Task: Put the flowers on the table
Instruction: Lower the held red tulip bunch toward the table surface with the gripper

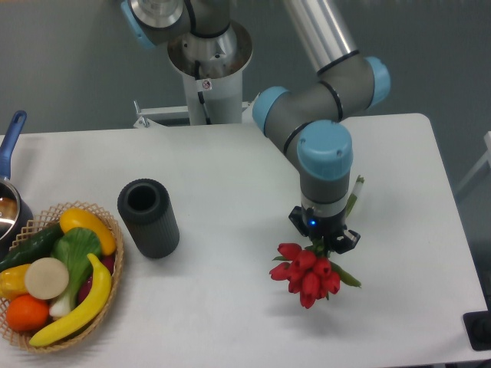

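Note:
The flowers, a small bunch of red tulips with green leaves, hang at my gripper right of the middle of the white table. The red heads point toward the front edge. The stem ends stick out behind the wrist. My gripper points straight down and its jaws are closed around the stems just behind the heads. A faint shadow lies under the heads, so the bunch is well above the tabletop. It does not touch the table.
A black ribbed cylinder vase stands left of centre. A wicker basket of fruit and vegetables sits at the front left. A pot with a blue handle is at the left edge. A dark object is at the front right corner.

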Robot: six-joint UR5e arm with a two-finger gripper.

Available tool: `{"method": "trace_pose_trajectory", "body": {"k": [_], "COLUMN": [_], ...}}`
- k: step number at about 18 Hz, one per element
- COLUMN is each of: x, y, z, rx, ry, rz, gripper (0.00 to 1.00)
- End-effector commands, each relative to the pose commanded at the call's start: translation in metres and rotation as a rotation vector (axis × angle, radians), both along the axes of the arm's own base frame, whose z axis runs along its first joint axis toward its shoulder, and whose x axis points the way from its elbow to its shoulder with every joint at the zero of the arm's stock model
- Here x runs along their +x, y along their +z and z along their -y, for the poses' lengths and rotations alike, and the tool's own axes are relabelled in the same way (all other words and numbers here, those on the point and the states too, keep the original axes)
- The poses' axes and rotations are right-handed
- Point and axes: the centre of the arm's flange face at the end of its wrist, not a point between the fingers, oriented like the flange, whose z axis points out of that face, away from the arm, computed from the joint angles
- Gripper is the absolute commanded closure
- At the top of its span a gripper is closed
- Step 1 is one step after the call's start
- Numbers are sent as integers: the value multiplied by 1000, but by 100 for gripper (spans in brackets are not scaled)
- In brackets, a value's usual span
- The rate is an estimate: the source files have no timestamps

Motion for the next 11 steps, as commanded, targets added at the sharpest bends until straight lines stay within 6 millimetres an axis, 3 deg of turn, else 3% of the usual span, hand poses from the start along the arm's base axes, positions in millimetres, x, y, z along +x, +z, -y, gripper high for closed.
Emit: {"method": "trace_pose_trajectory", "body": {"k": [4,7,8,11], "x": [2,2,2,5], "y": [-15,-15,-15,-10], "z": [-7,-7,-9,-12], "rx": [-5,1,5,18], "ry": [44,50,53,56], "rz": [18,13,7,-7], "gripper": [53,5,0,0]}}
